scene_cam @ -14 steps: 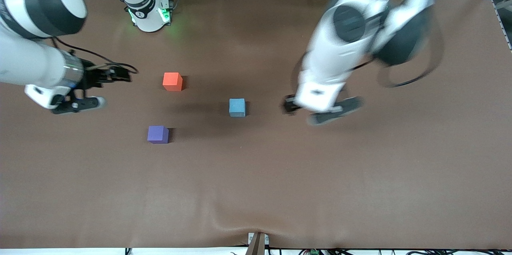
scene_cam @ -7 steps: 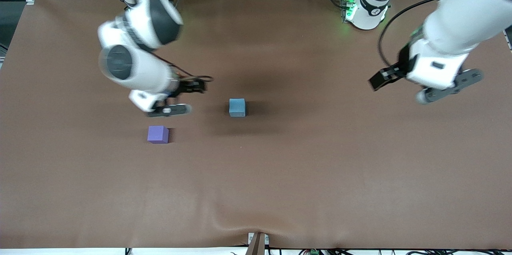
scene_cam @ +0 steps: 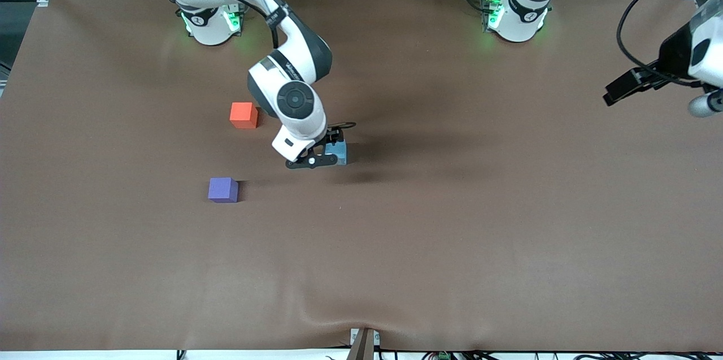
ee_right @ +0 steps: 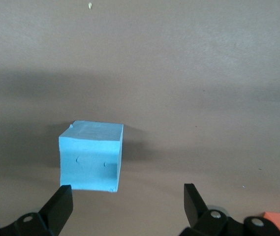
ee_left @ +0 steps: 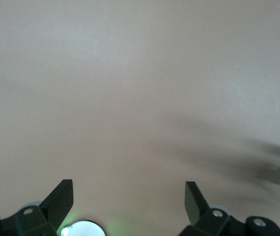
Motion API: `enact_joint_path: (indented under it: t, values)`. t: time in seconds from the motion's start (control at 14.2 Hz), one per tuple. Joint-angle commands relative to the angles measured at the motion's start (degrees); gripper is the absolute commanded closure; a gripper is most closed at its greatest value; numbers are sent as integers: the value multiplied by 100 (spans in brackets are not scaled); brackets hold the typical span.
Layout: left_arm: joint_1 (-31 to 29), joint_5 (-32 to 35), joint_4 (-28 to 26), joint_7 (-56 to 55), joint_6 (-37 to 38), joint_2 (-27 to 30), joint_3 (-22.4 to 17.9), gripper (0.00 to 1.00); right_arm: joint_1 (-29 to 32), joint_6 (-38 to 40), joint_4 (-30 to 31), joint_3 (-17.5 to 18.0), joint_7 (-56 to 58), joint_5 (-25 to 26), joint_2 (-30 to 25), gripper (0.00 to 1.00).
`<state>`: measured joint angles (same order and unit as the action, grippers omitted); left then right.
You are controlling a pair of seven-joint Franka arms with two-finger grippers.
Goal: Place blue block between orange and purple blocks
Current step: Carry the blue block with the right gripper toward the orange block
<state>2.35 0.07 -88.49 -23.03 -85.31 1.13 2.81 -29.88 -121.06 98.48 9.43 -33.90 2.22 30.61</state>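
Right gripper (scene_cam: 323, 154) hovers, jaws spread, over blue block (ee_right: 91, 155), which seems offset toward one finger; left gripper (ee_left: 130, 201) waits, also spread.

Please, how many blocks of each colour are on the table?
Blue block: 1
Orange block: 1
Purple block: 1
Total: 3

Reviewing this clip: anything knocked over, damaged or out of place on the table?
Nothing stands out. The blue block, orange block and purple block all sit flat and apart. The right gripper, jaws open, is over the blue block; the left gripper waits, open, at its table end.
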Motion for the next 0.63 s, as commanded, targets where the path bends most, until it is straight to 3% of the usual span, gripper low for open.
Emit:
enact_joint_path:
  t: [0.0,0.28,0.56]
  values:
    - [-286,81,-538,604,-276,458,79,0,-78,-355,-109,-20,-326,182,234,0]
    - [-656,3,-538,1528,-250,467,61,0,-228,-796,-127,-20,-556,217,525,0]
    - [-639,2,-564,1565,-223,511,123,0,-272,-1086,-162,-12,-713,200,639,0]
